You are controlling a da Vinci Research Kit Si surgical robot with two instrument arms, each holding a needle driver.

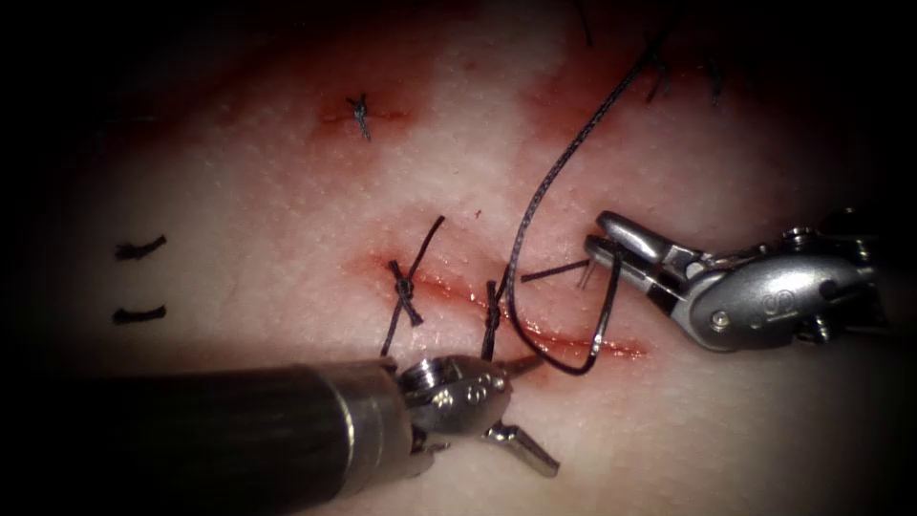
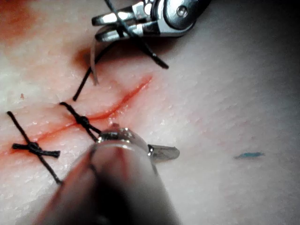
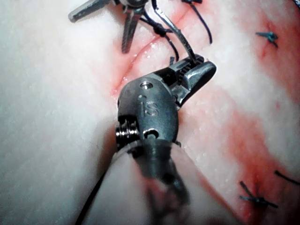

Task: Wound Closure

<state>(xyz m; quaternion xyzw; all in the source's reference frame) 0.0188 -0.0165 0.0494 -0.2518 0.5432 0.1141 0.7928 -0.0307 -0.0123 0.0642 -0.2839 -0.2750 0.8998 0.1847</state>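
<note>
Open tissue (image 1: 239, 220) left of the cut (image 1: 573, 342) lies bare and passable; two tied stitches (image 1: 405, 287) cross the cut's left stretch, tails standing up. Over the unclosed right stretch the needle (image 1: 600, 325) arcs from the right tool (image 1: 604, 241), clamped near its tip, down above the cut, with the thread (image 1: 544, 186) looping just left and running up and away. The left tool (image 1: 530, 406), jaws spread and holding nothing, blocks the near side, its upper jaw touching the cut beside the needle.
</note>
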